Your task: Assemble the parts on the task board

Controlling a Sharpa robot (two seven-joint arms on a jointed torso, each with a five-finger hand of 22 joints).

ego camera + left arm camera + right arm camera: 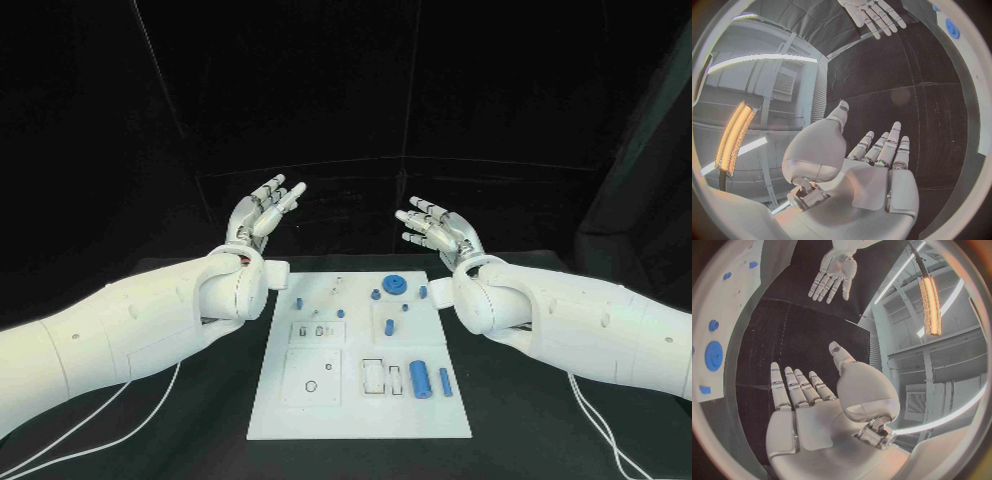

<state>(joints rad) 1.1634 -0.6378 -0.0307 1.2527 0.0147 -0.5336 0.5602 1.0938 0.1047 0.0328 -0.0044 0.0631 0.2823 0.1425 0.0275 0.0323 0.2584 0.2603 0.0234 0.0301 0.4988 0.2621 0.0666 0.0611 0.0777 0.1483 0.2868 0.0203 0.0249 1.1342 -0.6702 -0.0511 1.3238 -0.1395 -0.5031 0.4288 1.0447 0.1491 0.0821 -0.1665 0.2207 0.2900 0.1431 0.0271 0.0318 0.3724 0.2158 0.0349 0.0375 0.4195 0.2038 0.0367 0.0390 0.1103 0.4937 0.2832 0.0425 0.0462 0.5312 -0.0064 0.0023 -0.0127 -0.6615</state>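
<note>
The white task board (361, 410) lies in the middle of the black table. Blue parts sit on it: a round gear (394, 282) at its far end, a thick cylinder (421, 379) and a thin pin (444, 381) near its right side, and small pieces (300, 301) further left. My left hand (265, 214) is raised above the table beyond the board's far left corner, fingers spread, holding nothing. My right hand (437, 226) is raised beyond the far right corner, also spread and empty. The right wrist view shows the gear (713, 355) and the left hand (834, 274).
Black cloth hangs behind the table (173, 440). White cables (101, 435) trail beside the board on the left and others (599, 420) on the right. The board's edge (967, 55) curves along the rim of the left wrist view.
</note>
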